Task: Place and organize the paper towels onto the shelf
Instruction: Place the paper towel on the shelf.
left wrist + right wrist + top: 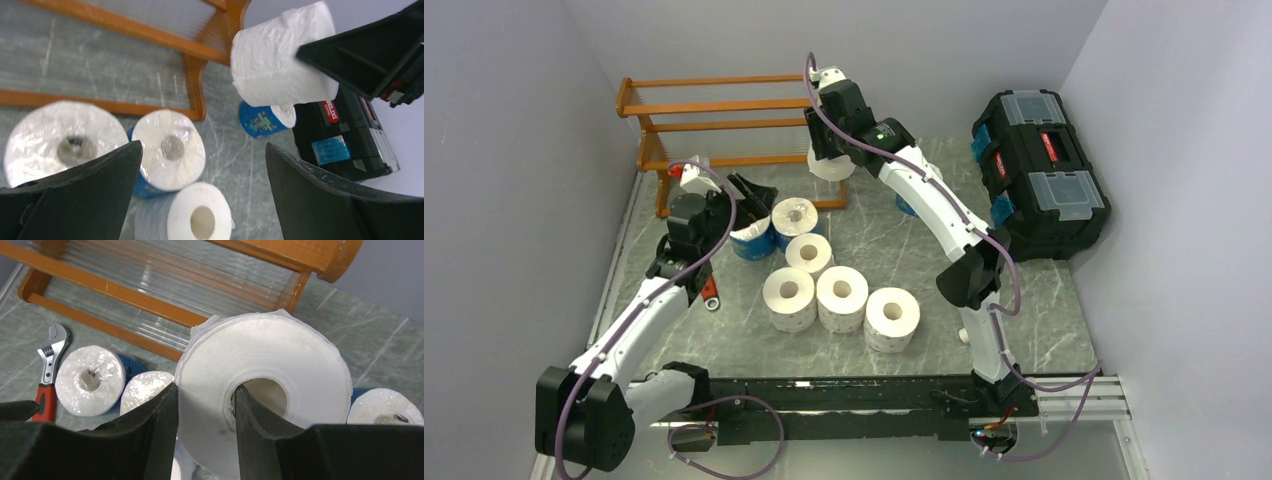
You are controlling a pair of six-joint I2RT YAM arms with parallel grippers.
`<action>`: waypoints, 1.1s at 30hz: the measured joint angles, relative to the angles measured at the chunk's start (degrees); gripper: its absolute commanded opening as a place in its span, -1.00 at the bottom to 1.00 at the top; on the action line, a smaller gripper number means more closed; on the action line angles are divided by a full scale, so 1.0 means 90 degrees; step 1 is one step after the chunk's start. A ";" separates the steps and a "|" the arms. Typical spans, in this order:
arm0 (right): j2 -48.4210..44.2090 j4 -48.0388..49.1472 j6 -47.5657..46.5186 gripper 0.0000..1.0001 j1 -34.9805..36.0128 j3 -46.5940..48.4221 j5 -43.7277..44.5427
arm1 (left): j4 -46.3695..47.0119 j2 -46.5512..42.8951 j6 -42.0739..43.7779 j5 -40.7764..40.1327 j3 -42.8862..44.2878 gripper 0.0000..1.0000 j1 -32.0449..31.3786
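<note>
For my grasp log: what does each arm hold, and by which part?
The right jaws pinch a white paper towel roll by its wall, one jaw in the core. The left jaws hold nothing.

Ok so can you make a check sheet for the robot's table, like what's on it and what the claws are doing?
Surface: grey marbled table, no spills seen.
Job's things: paper towels stand clustered mid-table, a blue-wrapped roll at the cluster's left. The wooden shelf stands at the back, no roll seen on it.
Clutter: red-handled wrench by the left arm; black toolbox at the right.
Grippers: left gripper open above the cluster, holding nothing. Right gripper shut on one white roll, one finger in its core, near the shelf.
Cables: purple cables run along both arms, looping by the bases.
Surroundings: plain pale walls, nothing else seen.
</note>
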 measured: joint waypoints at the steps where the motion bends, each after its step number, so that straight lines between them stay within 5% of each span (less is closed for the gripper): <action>1: 0.0041 0.0039 0.0015 -0.41 0.0002 0.0017 0.0000 | 0.0233 0.0100 0.0080 -0.0083 -0.0007 0.98 -0.0058; 16: 0.0425 0.0571 0.0136 -0.37 0.0087 0.0100 0.0002 | 0.3092 0.1615 0.2205 -0.0304 -0.0090 0.98 -0.0491; 33: 0.0736 0.0899 0.0168 -0.32 0.0248 0.0206 -0.0024 | 0.4753 0.3065 0.2438 0.0549 -0.0022 0.98 -0.0491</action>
